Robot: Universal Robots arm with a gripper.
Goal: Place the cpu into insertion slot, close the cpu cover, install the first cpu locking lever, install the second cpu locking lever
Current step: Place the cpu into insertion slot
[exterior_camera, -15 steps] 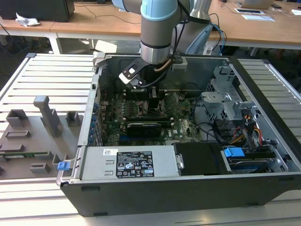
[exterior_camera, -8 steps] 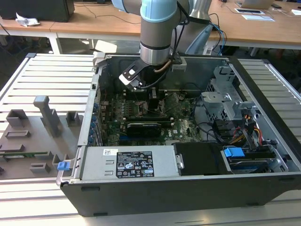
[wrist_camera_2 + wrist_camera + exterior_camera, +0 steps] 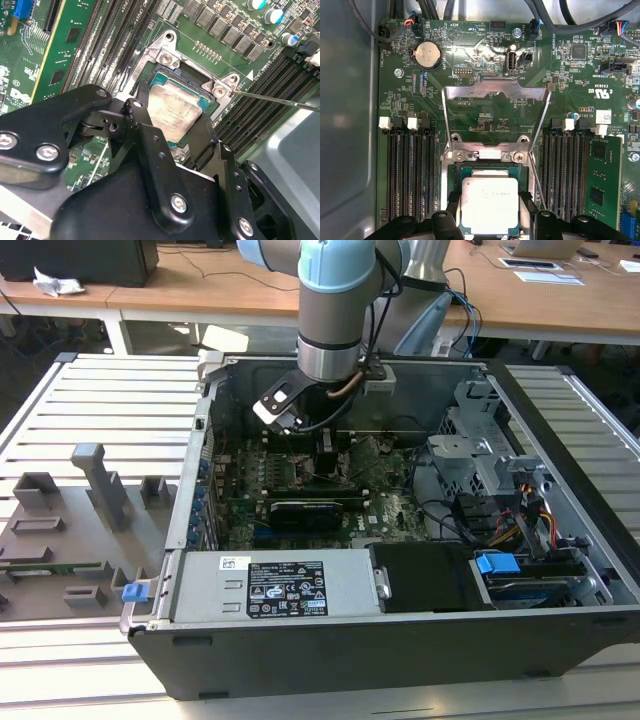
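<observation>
We see the gripper [image 3: 490, 198] clamped on the cpu [image 3: 490, 206] at the insertion slot [image 3: 175, 69], where a tilted release could, we judge, misseat it.

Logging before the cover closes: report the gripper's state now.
Gripper: jaws closed on the cpu, holding it by two opposite edges at the insertion slot.

In the exterior view the arm [image 3: 335, 310] is cut off at twelve o'clock. In the second wrist view part of the cpu [image 3: 175, 102] is covered by the gripper [image 3: 172, 122]; in the first wrist view the gripper is cropped by the edge. Contact between them cannot be told.
</observation>
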